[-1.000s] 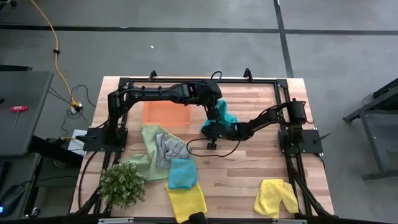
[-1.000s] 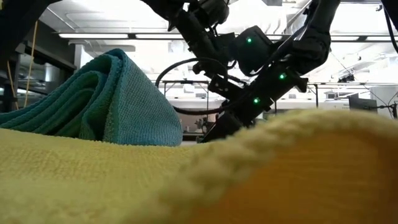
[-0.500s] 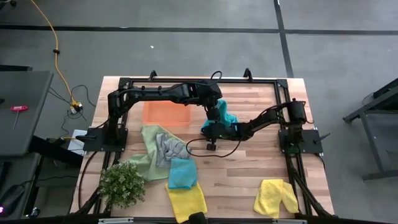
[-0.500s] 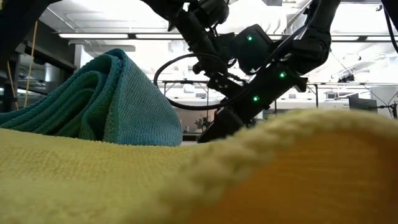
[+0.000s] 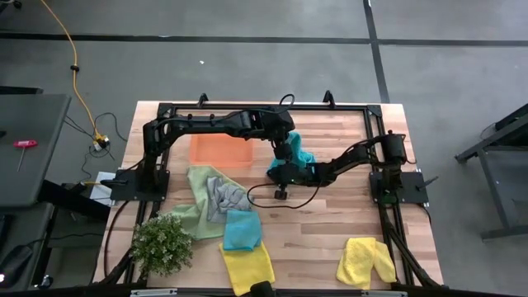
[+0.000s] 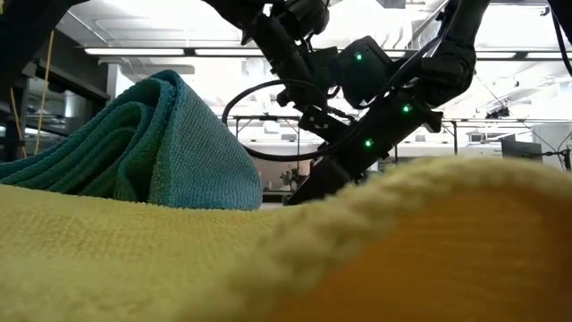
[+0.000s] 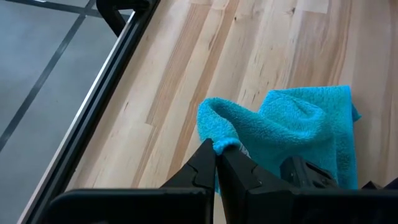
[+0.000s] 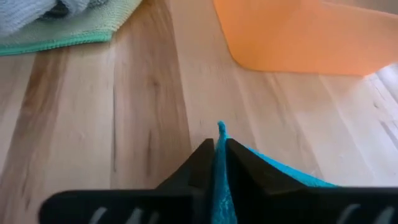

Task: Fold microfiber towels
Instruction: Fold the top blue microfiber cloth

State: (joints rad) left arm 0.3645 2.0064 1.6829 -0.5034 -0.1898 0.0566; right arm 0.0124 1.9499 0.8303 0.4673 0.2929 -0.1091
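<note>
Towels are the job, and we have one in hand: the teal towel (image 5: 299, 154) near the middle of the worktop (image 5: 330, 231), just beside the orange tray (image 5: 221, 150). Our left gripper (image 7: 217, 155) has its fingers pinched shut on a raised fold of it, and our right gripper (image 8: 217, 152) has just nipped its fingers narrow on a thin edge of the same cloth.

We judge this to be the start of a fold, with two points of the cloth held and nothing yet laid flat. Next, we think, both arms should lift and draw apart together to spread it, then carry one edge over the other.

Waiting toward the front are a green towel (image 5: 194, 206), grey towel (image 5: 223, 196), second teal towel (image 5: 242, 230) and two yellow ones (image 5: 247, 266) (image 5: 365, 261).
</note>
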